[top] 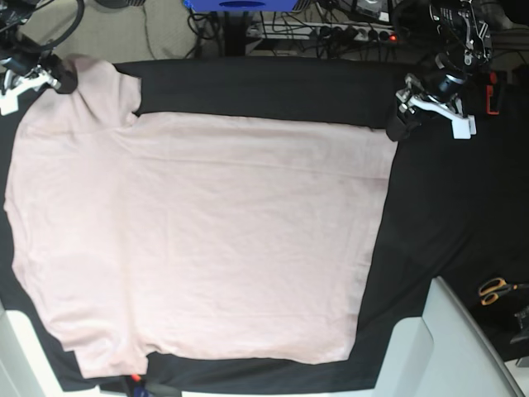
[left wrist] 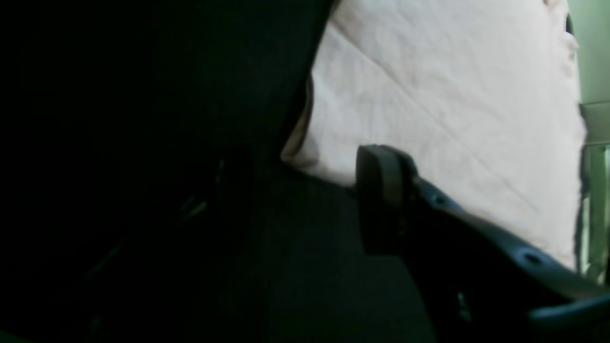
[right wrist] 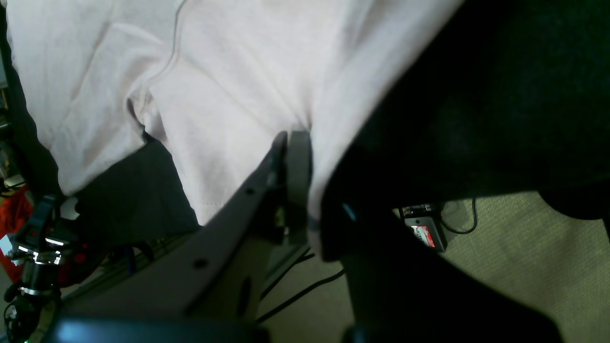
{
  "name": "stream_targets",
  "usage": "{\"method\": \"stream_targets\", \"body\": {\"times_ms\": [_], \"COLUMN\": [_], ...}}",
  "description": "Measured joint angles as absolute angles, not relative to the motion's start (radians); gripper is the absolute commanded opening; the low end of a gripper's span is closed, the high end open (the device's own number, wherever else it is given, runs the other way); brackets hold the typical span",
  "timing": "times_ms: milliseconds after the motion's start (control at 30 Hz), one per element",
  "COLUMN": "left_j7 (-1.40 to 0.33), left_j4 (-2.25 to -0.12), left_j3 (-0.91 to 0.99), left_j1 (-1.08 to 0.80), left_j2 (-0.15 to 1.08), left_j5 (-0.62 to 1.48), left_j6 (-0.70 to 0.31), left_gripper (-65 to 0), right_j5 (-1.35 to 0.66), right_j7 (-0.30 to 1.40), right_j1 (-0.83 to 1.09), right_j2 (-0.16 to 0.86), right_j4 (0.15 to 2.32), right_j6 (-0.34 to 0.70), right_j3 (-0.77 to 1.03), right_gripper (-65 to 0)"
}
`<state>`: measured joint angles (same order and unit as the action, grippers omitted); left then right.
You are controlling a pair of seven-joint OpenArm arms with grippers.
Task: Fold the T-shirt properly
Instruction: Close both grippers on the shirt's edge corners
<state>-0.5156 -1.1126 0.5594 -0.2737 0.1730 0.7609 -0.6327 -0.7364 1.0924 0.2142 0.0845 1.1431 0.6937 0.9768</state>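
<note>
The T-shirt (top: pixel 198 240) lies flat and unfolded on the desk (top: pixel 273 91). The right end effector (right wrist: pixel 293 143) is clamped on a sleeve edge at ten o'clock; the left end effector (top: pixel 402 124) sits at the hem corner at two o'clock, grip unclear. Every fold remains to be made

We count one T-shirt (top: pixel 198 240), pale pink, and one black cloth (top: pixel 446 215) beneath it. We see two grippers: the left gripper (top: pixel 402 124) at the far right and the right gripper (top: pixel 59 80) at the far left. One pair of scissors (top: pixel 496 289) with orange handles lies at the near right.
</note>
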Motion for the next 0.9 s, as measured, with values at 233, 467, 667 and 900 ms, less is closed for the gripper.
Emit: {"method": "stream_targets", "body": {"times_ms": [233, 467, 667, 900], "left_j7": [-0.513, -0.516, -0.528, -0.535], "left_j4": [-1.103, -1.102, -1.098, -1.096], "left_j3": [0.486, 0.453, 0.45, 0.448], "left_j1": [-0.238, -0.216, -0.216, -0.216], "left_j2": [0.17, 0.16, 0.15, 0.15], "left_j5": [0.76, 0.754, 0.738, 0.735], "left_j6": [-0.63, -0.63, -0.625, -0.618], "left_gripper": [-30.6, -32.1, -59.9, -65.0], "right_j5": [-0.736, -0.736, -0.736, -0.737], "right_j7": [1.092, 1.092, 1.092, 1.092], "right_j1": [0.214, 0.214, 0.214, 0.214], "right_j2": [0.083, 0.083, 0.083, 0.083], "right_j4": [1.143, 1.143, 1.143, 1.143], "right_j6": [0.694, 0.693, 0.694, 0.694], "right_j3": [0.977, 0.977, 0.977, 0.977], "right_gripper": [-64.4, -64.4, -64.4, -64.5]}}
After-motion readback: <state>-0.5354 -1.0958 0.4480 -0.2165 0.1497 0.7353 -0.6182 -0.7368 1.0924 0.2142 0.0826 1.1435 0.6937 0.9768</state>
